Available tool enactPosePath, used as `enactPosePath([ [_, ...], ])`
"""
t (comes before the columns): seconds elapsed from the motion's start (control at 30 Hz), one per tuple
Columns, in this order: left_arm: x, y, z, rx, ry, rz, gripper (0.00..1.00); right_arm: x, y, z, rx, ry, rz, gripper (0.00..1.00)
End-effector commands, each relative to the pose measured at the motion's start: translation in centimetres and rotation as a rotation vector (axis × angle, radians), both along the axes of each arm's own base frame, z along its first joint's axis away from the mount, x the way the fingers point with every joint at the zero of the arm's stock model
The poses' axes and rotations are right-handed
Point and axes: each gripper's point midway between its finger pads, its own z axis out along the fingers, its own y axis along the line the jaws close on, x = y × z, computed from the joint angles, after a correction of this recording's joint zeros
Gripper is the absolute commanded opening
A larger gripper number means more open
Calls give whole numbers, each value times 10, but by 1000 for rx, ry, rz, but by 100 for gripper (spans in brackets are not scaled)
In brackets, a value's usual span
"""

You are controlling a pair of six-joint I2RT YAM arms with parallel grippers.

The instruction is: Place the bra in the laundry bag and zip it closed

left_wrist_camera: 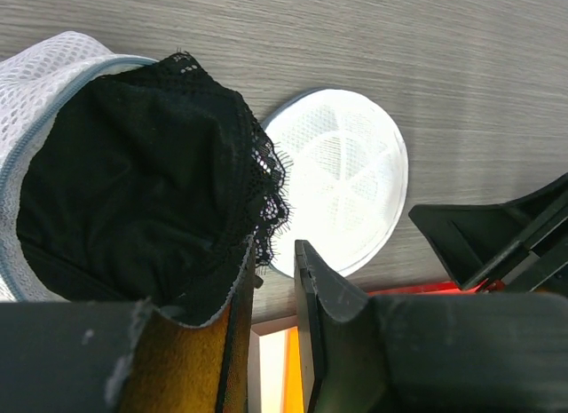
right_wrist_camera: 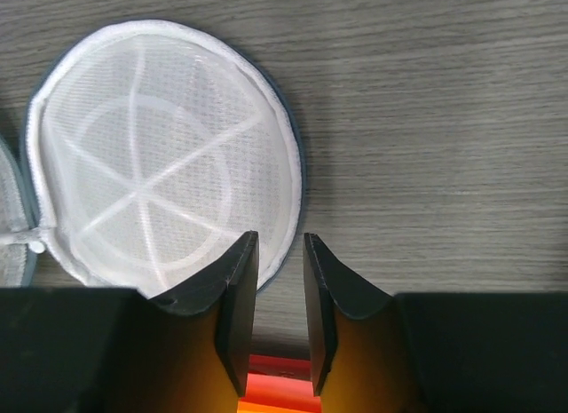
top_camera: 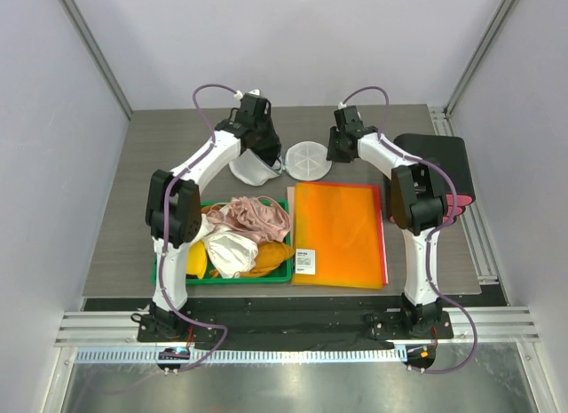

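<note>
The black lacy bra (left_wrist_camera: 133,182) lies inside the open white mesh laundry bag (left_wrist_camera: 44,71), its lace edge hanging over the bag's right rim. In the top view the bag (top_camera: 251,170) sits under my left gripper (top_camera: 257,133). The bag's round disc flap (top_camera: 308,159) lies flat beside it and also shows in the left wrist view (left_wrist_camera: 342,178) and the right wrist view (right_wrist_camera: 151,155). My left gripper (left_wrist_camera: 275,258) is narrowly open and empty; bra and mesh rest against its left finger. My right gripper (right_wrist_camera: 280,244) is narrowly open, low over the flap's right rim.
A green tray (top_camera: 280,275) at the front left holds pink, white and yellow garments. An orange folder (top_camera: 342,235) lies in front of the flap. A black box (top_camera: 439,160) with pink fabric stands at the right edge.
</note>
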Motion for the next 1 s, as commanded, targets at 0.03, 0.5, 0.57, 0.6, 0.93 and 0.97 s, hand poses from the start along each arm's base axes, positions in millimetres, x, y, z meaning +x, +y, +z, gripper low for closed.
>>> enactPosePath([
  [0.03,9,-1,12,23,-42,0,24,9,-5,-12,-35,-9,-22,33],
  [0.5,10,4,-3,82,-24,14,24,15,-5,-40,-139,-3,-45,27],
  [0.57,9,6,-7,100,-20,15,24,15,-2,-39,-175,-11,-43,26],
  [0.6,10,7,-6,103,-22,16,24,16,-3,-38,-194,-16,-48,23],
  [0.93,10,13,-16,146,-9,18,24,21,-2,-31,-335,-57,-75,1],
  [0.97,10,12,-17,148,-5,14,24,24,1,-19,-326,-86,-69,1],
])
